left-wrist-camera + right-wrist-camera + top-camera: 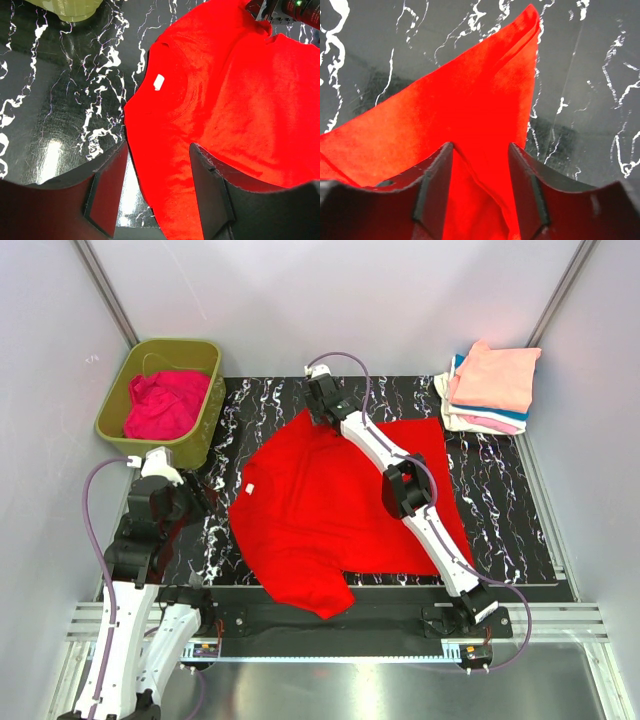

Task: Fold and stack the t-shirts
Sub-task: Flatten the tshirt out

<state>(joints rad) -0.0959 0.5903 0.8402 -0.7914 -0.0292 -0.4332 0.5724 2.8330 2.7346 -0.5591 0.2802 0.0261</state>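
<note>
A bright red t-shirt (340, 500) lies spread on the black marbled mat (500, 500), its collar and white tag (158, 81) toward the left. My right gripper (322, 400) is down on the shirt's far sleeve; in the right wrist view its jaws (480, 147) stand apart, pressed onto the red cloth (470, 100), with a raised fold between them. Over the mat's left side my left gripper (157, 150) hovers open, nothing in it, above the shirt's near-collar edge (240, 100). A magenta-pink t-shirt (165, 405) lies crumpled in the tub. Folded t-shirts (490, 385), peach on top, are stacked at the back right.
The olive-green tub (205, 420) stands at the mat's back left corner, close to my left arm. Grey walls close in both sides. A metal rail with the arm bases runs along the near edge (330, 625).
</note>
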